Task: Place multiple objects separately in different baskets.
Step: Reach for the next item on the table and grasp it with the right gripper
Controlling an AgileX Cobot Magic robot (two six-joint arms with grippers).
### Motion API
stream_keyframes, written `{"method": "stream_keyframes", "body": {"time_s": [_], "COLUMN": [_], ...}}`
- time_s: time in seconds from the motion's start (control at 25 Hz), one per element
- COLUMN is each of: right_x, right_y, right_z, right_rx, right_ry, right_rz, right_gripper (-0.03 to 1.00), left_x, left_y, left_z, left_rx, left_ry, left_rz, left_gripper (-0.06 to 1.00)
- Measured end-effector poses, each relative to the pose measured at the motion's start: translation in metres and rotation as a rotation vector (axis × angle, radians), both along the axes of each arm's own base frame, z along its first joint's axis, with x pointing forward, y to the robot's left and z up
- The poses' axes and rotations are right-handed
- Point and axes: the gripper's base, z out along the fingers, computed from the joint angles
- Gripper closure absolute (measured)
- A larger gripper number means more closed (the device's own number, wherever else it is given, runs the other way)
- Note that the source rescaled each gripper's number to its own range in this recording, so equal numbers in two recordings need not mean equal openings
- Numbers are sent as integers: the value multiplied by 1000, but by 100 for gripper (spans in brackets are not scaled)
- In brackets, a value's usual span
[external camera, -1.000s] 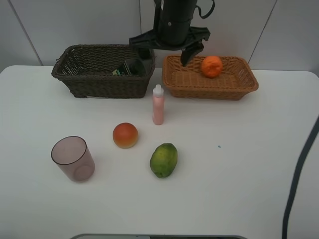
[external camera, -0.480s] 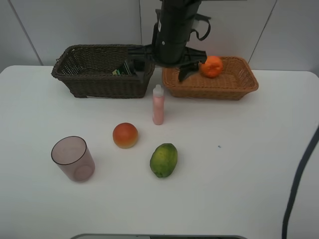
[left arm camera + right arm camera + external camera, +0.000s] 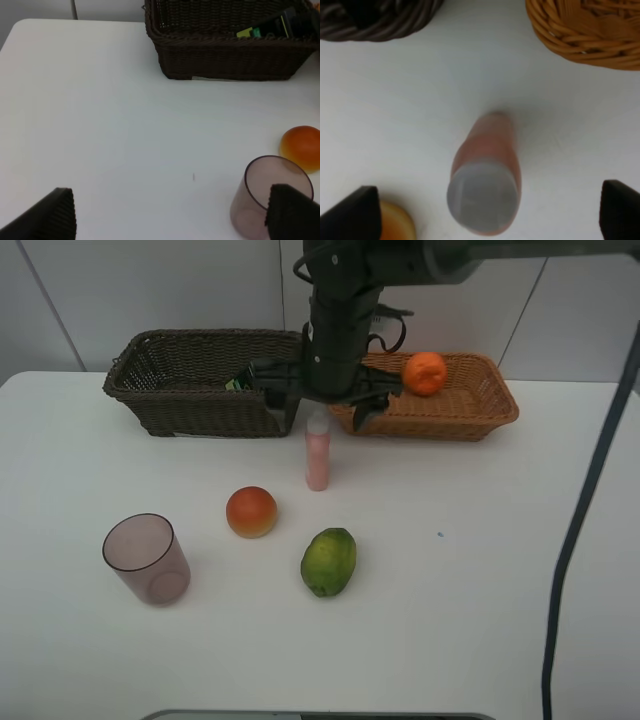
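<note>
The slim pink bottle (image 3: 317, 455) stands upright in front of the gap between the two baskets. My right gripper (image 3: 318, 400) hangs open just above its white cap (image 3: 482, 197), one finger on either side, touching nothing. The orange (image 3: 425, 372) lies in the light basket (image 3: 440, 418). The dark green bottle (image 3: 250, 380) lies in the dark basket (image 3: 180, 405). The red-orange fruit (image 3: 251, 511), the green fruit (image 3: 329, 561) and the purple cup (image 3: 147, 558) stand on the table. My left gripper (image 3: 172, 220) is open and empty, high over the table near the cup (image 3: 265, 200).
The white table ends at a wall right behind the baskets. The right arm reaches in from the back, above the baskets. A dark cable (image 3: 590, 540) hangs along the right side. The dark basket (image 3: 225, 60) lies beyond the left gripper.
The right gripper has come forward and down from above the baskets to just over the pink bottle's cap. The objects have not moved.
</note>
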Motion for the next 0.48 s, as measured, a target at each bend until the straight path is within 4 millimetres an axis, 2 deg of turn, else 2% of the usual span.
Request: {"method": "stream_keyframes", "body": {"time_s": [0.48], "right_x": [8], "right_y": [6], "right_z": [-29], "right_rx": [-4], "right_ry": [-9], "right_rz": [18], "right_gripper": [10], "left_x": [0], "left_y": [0], "left_z": [0], "left_rx": [0], "left_ry": [0], "left_rz": [0], "left_gripper": [-4]}}
